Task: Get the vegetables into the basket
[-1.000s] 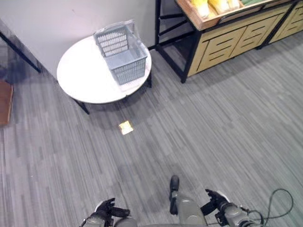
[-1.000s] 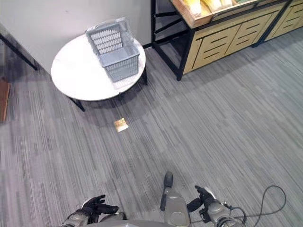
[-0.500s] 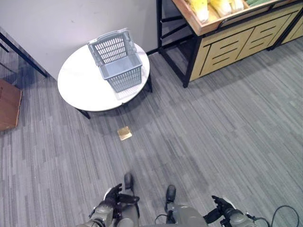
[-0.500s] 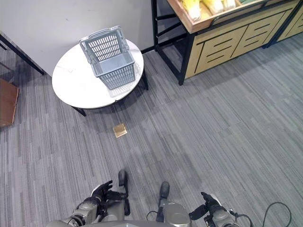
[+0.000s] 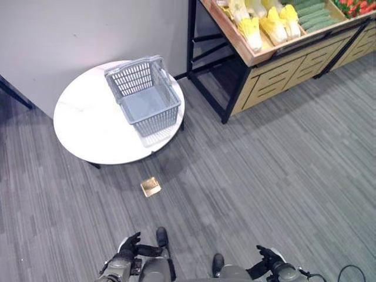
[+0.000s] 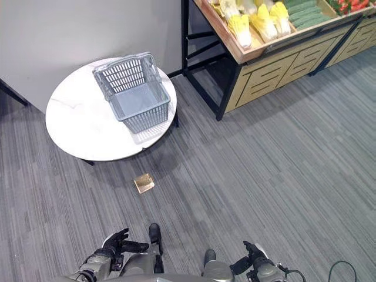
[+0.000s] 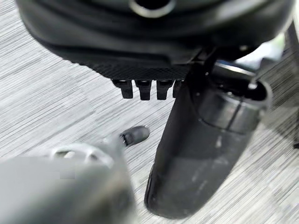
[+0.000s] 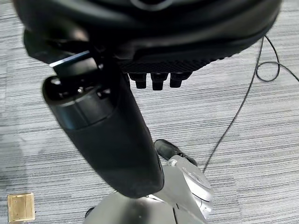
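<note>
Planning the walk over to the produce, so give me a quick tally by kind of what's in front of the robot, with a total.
Grey basket: 1
Round white table: 1
Wooden produce stand: 1
Small tan square on the floor: 1
Total: 4
Vegetables on the stand lie too close together to count.

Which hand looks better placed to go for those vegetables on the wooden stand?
Probably the right hand. The vegetables lie on the wooden stand ahead and to the robot's right, while the left hand hangs on the same side as the basket. Both hands are low, far from either and hold nothing.
</note>
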{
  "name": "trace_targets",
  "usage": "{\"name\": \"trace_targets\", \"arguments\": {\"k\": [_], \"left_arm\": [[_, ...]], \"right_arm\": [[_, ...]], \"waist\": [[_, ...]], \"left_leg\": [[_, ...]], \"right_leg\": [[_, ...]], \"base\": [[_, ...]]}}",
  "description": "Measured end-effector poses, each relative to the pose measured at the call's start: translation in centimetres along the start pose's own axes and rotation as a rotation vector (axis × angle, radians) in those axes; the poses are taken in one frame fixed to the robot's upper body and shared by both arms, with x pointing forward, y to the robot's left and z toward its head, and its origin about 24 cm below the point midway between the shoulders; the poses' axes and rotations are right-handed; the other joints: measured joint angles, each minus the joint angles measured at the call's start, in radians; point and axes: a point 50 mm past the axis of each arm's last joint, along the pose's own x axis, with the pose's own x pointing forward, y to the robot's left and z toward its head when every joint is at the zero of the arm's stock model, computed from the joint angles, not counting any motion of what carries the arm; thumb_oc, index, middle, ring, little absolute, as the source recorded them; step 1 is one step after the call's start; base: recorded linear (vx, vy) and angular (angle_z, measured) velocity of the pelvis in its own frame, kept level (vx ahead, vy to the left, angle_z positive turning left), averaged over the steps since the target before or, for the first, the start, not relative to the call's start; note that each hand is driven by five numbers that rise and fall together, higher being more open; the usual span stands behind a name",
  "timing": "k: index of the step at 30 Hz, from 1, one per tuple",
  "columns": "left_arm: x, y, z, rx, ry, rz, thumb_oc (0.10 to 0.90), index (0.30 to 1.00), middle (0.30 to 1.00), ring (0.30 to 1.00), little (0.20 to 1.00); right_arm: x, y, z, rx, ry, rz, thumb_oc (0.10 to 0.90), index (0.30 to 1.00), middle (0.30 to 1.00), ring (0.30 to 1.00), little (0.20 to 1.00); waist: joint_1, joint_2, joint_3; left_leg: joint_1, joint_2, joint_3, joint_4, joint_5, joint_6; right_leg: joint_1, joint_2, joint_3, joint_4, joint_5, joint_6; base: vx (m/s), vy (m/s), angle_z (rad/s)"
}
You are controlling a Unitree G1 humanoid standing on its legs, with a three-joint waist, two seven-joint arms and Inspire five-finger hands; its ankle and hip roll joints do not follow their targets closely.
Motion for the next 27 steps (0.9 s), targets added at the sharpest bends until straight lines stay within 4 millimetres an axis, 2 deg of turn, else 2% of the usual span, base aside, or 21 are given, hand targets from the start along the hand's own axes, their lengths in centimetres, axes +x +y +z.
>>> {"name": "trace_targets", "arguments": {"k": [2,4,5,6,7,8,11,13,14,15,16,17,18,19,22,23,24,25,27], "left_arm": [[0.0,0.5,-0.1,0.005,0.003,0.014,0.9,1.0,1.0,1.0,1.0],[-0.1,1.1,-0.4,0.005,0.017,0.029,0.9,1.0,1.0,1.0,1.0],[-0.1,1.1,-0.6,0.006,0.024,0.029,0.9,1.0,1.0,1.0,1.0],[-0.1,1.3,-0.7,0.01,0.03,0.035,0.9,1.0,1.0,1.0,1.0],[-0.2,1.5,-0.9,0.012,0.035,0.041,0.9,1.0,1.0,1.0,1.0],[-0.2,1.7,-1.0,0.015,0.033,0.049,0.9,1.0,1.0,1.0,1.0],[-0.2,1.7,-0.8,0.016,0.03,0.056,0.9,1.0,1.0,1.0,1.0],[-0.1,1.5,-0.7,0.015,0.027,0.054,0.9,1.0,1.0,1.0,1.0],[-0.3,1.8,-1.4,0.017,0.051,0.065,0.9,1.0,1.0,1.0,1.0],[-0.6,2.7,-2.7,0.035,0.085,0.083,0.9,1.0,1.0,1.0,1.0],[-0.7,1.9,-3.2,-0.009,0.093,0.076,0.9,1.0,1.0,1.0,1.0],[-0.7,1.5,-3.1,-0.035,0.089,0.075,0.9,1.0,1.0,1.0,1.0],[-0.5,1.5,-2.5,-0.035,0.07,0.074,0.9,1.0,1.0,1.0,1.0],[-0.6,1.3,-2.6,-0.031,0.072,0.077,0.9,1.0,1.0,1.0,1.0],[-0.6,0.6,-2.8,-0.038,0.086,0.069,0.9,1.0,1.0,1.0,1.0],[-0.6,0.1,-2.6,-0.047,0.076,0.059,0.9,1.0,1.0,1.0,1.0],[-0.4,-0.7,-1.9,-0.068,0.056,0.041,0.9,1.0,1.0,1.0,1.0],[-0.3,-1.4,-1.4,-0.083,0.04,0.024,0.9,1.0,1.0,1.0,1.0],[-0.2,-1.9,-0.8,-0.099,0.023,0.016,0.9,1.0,1.0,1.0,1.0]], "right_arm": [[0.1,-0.2,0.5,-0.001,-0.015,-0.007,0.9,1.0,1.0,1.0,1.0],[0.2,-0.9,1.6,-0.005,-0.046,-0.032,0.9,1.0,1.0,1.0,1.0],[0.2,-1.2,1.6,-0.005,-0.052,-0.04,0.9,1.0,1.0,1.0,1.0],[0.2,-1.3,1.8,-0.004,-0.064,-0.043,0.9,1.0,1.0,1.0,1.0],[0.2,-1.2,1.9,-0.006,-0.072,-0.042,0.9,1.0,1.0,1.0,1.0],[0.2,-1.2,2.2,-0.008,-0.084,-0.041,0.9,1.0,1.0,1.0,1.0],[0.2,-1.1,2.4,-0.007,-0.091,-0.04,0.9,1.0,1.0,1.0,1.0],[0.2,-1.0,2.4,-0.006,-0.092,-0.035,0.9,1.0,1.0,1.0,1.0],[0.2,-0.5,2.6,-0.001,-0.092,-0.028,0.9,1.0,1.0,1.0,1.0],[0.1,1.3,0.9,0.013,-0.047,0.014,0.9,1.0,1.0,1.0,1.0],[0.1,0.8,1.4,0.007,-0.055,-0.002,0.9,1.0,1.0,1.0,1.0],[0.1,0.1,0.9,0.002,-0.043,-0.024,0.9,1.0,1.0,1.0,1.0],[-0.1,-0.5,0.3,-0.001,-0.029,-0.033,0.9,1.0,1.0,1.0,1.0],[0.0,-1.3,0.8,-0.004,-0.036,-0.05,0.9,1.0,1.0,1.0,1.0],[0.1,-2.6,2.4,-0.012,-0.09,-0.08,0.9,1.0,1.0,1.0,1.0],[0.0,-2.9,2.8,-0.012,-0.113,-0.09,0.9,1.0,1.0,1.0,1.0],[0.1,-3.0,3.6,-0.009,-0.141,-0.095,0.9,1.0,1.0,1.0,1.0],[0.1,-3.1,3.6,-0.002,-0.138,-0.099,0.9,1.0,1.0,1.0,1.0],[0.1,-3.1,3.2,0.022,-0.131,-0.104,0.9,1.0,1.0,1.0,1.0]], "waist": [[-0.004,-0.003,-0.001],[-0.003,-0.009,0.007],[-0.009,0.0,0.014],[-0.013,0.001,0.018],[-0.01,0.003,0.019],[-0.01,0.002,0.019],[-0.022,-0.002,0.026],[-0.024,-0.006,0.028],[-0.048,-0.011,0.06],[-0.045,-0.059,0.048],[-0.032,-0.013,0.057],[-0.047,0.025,0.051],[-0.053,0.033,0.054],[-0.046,0.047,0.054],[-0.057,0.057,0.052],[-0.056,0.06,0.05],[-0.056,0.065,0.05],[-0.046,0.066,0.051],[-0.041,0.068,0.056]], "left_leg": [[0.009,-0.013,0.005,-0.001,-0.015,0.019],[0.038,-0.032,0.009,0.002,-0.045,0.049],[0.065,-0.039,0.004,-0.006,-0.071,0.077],[0.091,-0.045,-0.003,-0.006,-0.081,0.09],[0.102,-0.045,-0.003,-0.007,-0.089,0.09],[0.106,-0.046,-0.004,-0.011,-0.095,0.087],[0.113,-0.056,-0.026,-0.006,-0.098,0.082],[0.118,-0.059,-0.031,-0.006,-0.092,0.07],[0.159,-0.064,-0.08,-0.006,-0.115,0.044],[0.211,-0.083,-0.12,-0.005,-0.155,-0.018],[0.218,-0.031,-0.128,-0.001,-0.184,-0.032],[0.2,0.01,-0.159,0.007,-0.187,-0.04],[0.193,0.024,-0.175,0.02,-0.174,-0.057],[0.184,0.046,-0.159,0.029,-0.163,-0.065],[0.147,0.084,-0.177,0.105,-0.134,-0.109],[0.129,0.093,-0.187,0.149,-0.121,-0.13],[0.055,0.106,-0.225,0.278,-0.096,-0.172],[0.01,0.106,-0.25,0.366,-0.045,-0.231],[-0.036,0.107,-0.281,0.45,0.0,-0.249]], "right_leg": [[-0.035,-0.019,0.001,0.082,0.001,0.002],[-0.166,-0.056,0.009,0.374,0.022,0.037],[-0.22,-0.074,0.022,0.489,0.032,0.073],[-0.258,-0.082,0.021,0.564,0.002,0.086],[-0.28,-0.077,0.021,0.538,-0.024,0.083],[-0.307,-0.067,0.014,0.453,-0.035,0.083],[-0.328,-0.058,-0.009,0.228,-0.026,0.082],[-0.333,-0.057,-0.009,0.174,-0.008,0.081],[-0.331,-0.073,-0.013,-0.122,0.176,0.073],[-0.275,-0.092,0.002,-0.106,0.272,0.034],[-0.255,-0.049,-0.027,-0.106,0.227,0.019],[-0.229,-0.025,-0.067,-0.118,0.2,0.038],[-0.22,-0.005,-0.095,-0.131,0.22,-0.018],[-0.224,0.018,-0.102,-0.131,0.22,-0.031],[-0.204,0.04,-0.131,-0.131,0.186,-0.055],[-0.192,0.047,-0.138,-0.13,0.163,-0.051],[-0.17,0.054,-0.164,-0.131,0.134,-0.068],[-0.155,0.059,-0.18,-0.127,0.11,-0.093],[-0.127,0.061,-0.199,-0.123,0.089,-0.118]], "base": [[0.15,0.309,-0.07],[0.21,0.252,-0.07],[0.16,0.08,0.09],[0.19,0.026,0.13],[0.14,-0.004,0.12],[0.18,-0.05,0.12],[0.28,-0.14,0.28],[0.2,-0.109,0.42],[0.35,-0.283,1.01],[0.39,-0.332,0.83],[0.39,-0.333,0.63],[0.12,-0.127,0.51],[0.16,-0.186,0.64],[0.22,-0.239,0.32],[0.19,-0.266,0.15],[0.13,-0.24,0.46],[0.22,-0.379,0.54],[0.18,-0.259,0.54],[0.16,-0.176,0.36]]}}
